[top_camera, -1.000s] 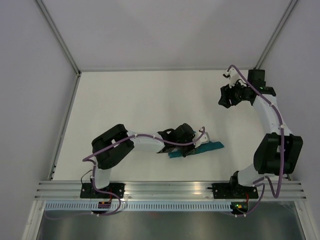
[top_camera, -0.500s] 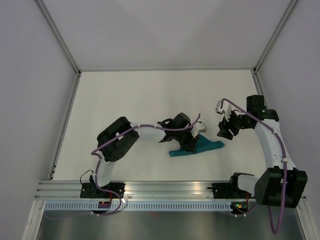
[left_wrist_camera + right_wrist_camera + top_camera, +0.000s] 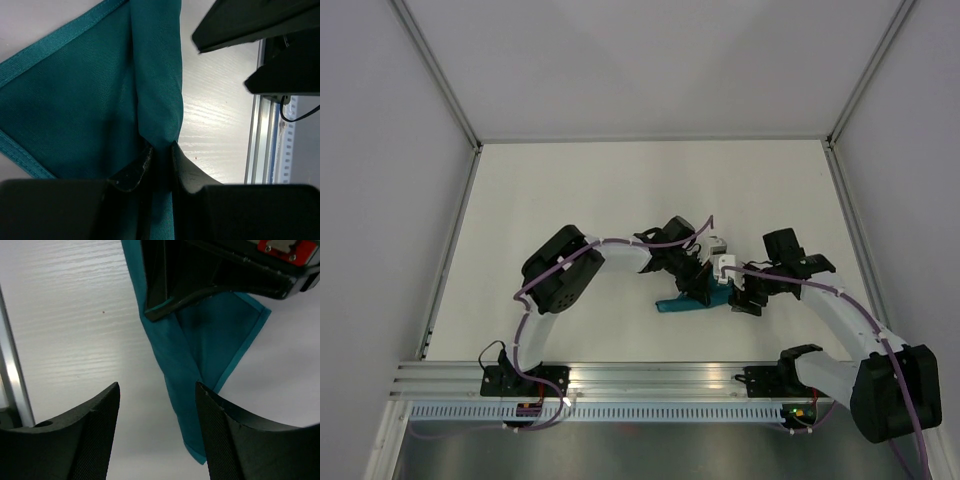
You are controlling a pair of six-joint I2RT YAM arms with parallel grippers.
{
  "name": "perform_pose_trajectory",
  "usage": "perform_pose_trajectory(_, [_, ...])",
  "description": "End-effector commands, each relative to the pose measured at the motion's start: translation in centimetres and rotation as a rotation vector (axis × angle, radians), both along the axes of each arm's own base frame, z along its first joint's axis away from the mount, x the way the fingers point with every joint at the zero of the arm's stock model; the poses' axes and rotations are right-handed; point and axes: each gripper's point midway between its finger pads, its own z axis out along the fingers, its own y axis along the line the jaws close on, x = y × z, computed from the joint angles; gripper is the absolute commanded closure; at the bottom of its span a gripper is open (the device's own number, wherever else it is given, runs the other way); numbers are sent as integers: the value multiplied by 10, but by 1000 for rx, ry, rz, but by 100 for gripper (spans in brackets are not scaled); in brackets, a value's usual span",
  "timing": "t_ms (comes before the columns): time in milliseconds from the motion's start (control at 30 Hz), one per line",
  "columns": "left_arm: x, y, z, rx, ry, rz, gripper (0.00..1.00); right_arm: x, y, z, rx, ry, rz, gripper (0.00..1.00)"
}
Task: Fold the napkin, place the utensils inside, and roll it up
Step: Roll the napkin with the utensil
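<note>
The teal napkin [image 3: 673, 306] lies bunched into a narrow folded strip at the near middle of the table. My left gripper [image 3: 704, 288] is over it. In the left wrist view the left gripper [image 3: 159, 156] is shut on a raised fold of the napkin [image 3: 90, 100]. My right gripper [image 3: 740, 298] is just right of the napkin and close to the left gripper. In the right wrist view the right gripper [image 3: 156, 390] is open and empty above the table, with the napkin's end [image 3: 200, 345] between and ahead of its fingertips. The knife is not in view.
The aluminium rail [image 3: 660, 375] runs along the near table edge and also shows in the left wrist view [image 3: 265, 125]. Metal frame posts stand at the far corners, and side rails [image 3: 450, 250] border the white table. The two grippers are nearly touching.
My right arm has swung from the far right corner down to the napkin's right end. My left gripper has stayed almost in place, with the napkin drawn in under it.
</note>
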Motion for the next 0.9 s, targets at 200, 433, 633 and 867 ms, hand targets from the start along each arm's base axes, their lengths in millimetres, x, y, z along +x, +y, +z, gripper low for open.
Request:
perform_pose_trajectory(200, [-41,78,-90,406,242,56,98,46,31,-11,-19,-195,-24,33])
perform_pose_trajectory(433, [-38,79,-92,406,271,69,98,37,48,-23,-37,-200,16,35])
perform_pose_trajectory(633, [-34,78,-94,406,280,81,98,29,54,-31,-57,-174,39,39])
perform_pose_trajectory(867, [-31,80,-96,411,290,90,97,17,52,-34,-81,-145,75,39])
